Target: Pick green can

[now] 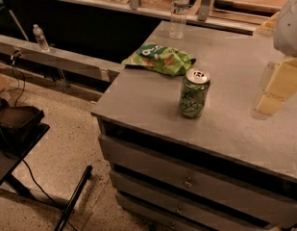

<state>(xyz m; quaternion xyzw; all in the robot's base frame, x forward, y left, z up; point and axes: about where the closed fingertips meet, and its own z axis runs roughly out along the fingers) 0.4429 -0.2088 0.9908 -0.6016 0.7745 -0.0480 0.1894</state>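
Observation:
The green can (194, 93) stands upright on the grey table top (138, 100), near its front middle. It has a silver top with a pull tab and dark scribbles on its side. My gripper (275, 91) hangs at the right edge of the view, cream-coloured under a white arm part (290, 28). It is to the right of the can, higher than the can's top and well apart from it, holding nothing that I can see.
A flat green snack bag (160, 57) lies behind the can. A clear water bottle (179, 11) stands at the table's back edge. A second small bottle (40, 37) is on the left ledge. Drawers (186, 182) are below the table front. A dark stand with cables (18, 129) is on the floor at left.

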